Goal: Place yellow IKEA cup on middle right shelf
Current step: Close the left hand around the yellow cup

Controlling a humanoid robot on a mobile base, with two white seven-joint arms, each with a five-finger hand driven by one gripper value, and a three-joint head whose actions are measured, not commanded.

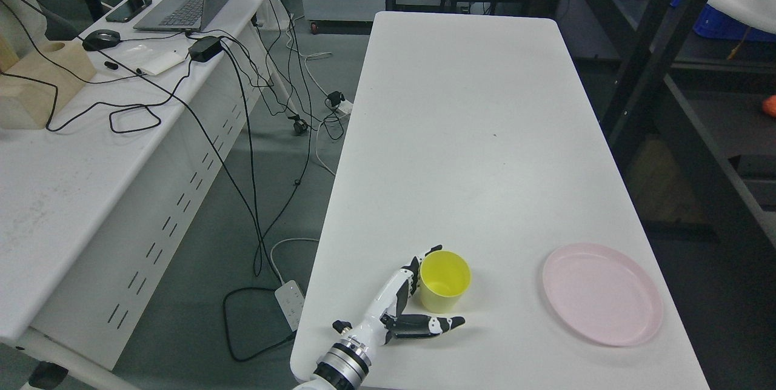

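A small part of the left hand (405, 305) hides behind yellow cup (445, 281)

A single head view looks down from above and behind the near end of a white table (473, 135), facing along its length toward the far end. The table fills the middle of the picture; a desk (73, 196) runs along the left, dark shelving (679, 111) along the right. The near table edge lies close below the camera.
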